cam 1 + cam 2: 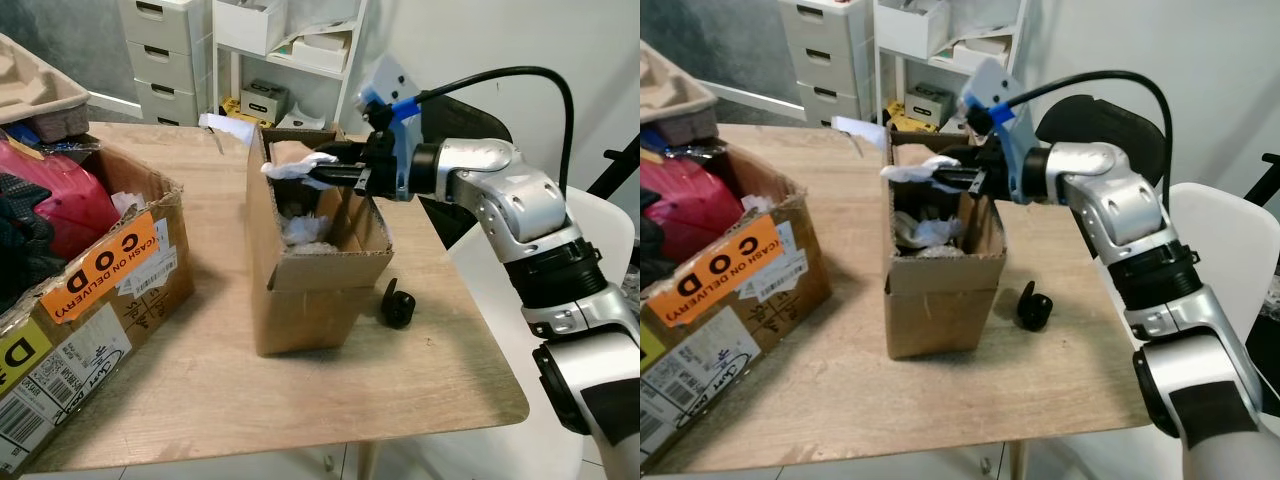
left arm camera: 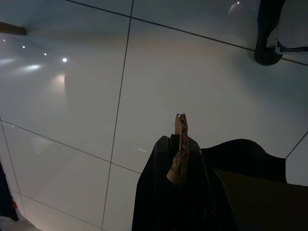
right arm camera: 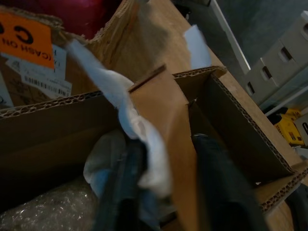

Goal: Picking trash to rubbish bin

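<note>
My right gripper [image 1: 325, 172] reaches in from the right and hovers over the top of a small upright cardboard box [image 1: 330, 265] at the table's middle. It is open around a crumpled white tissue [image 1: 298, 166] that sticks out past the fingertips above the box's opening. In the right wrist view the tissue [image 3: 139, 130] lies between the black fingers [image 3: 122, 183] beside a brown cardboard flap [image 3: 166, 125]. More white scraps [image 1: 300, 230] and bubble wrap lie inside the box. My left gripper [image 2: 178, 144] hangs over a tiled floor, shut on a small brown scrap [image 2: 179, 144].
A big open carton [image 1: 100, 270] with an orange label holds red and dark items at the left. A small black object [image 1: 397, 303] lies on the table right of the small box. A white paper [image 1: 225, 125] lies at the back left of the small box. Drawers [image 1: 160, 50] and shelves stand beyond; a white chair [image 1: 600, 230] is at right.
</note>
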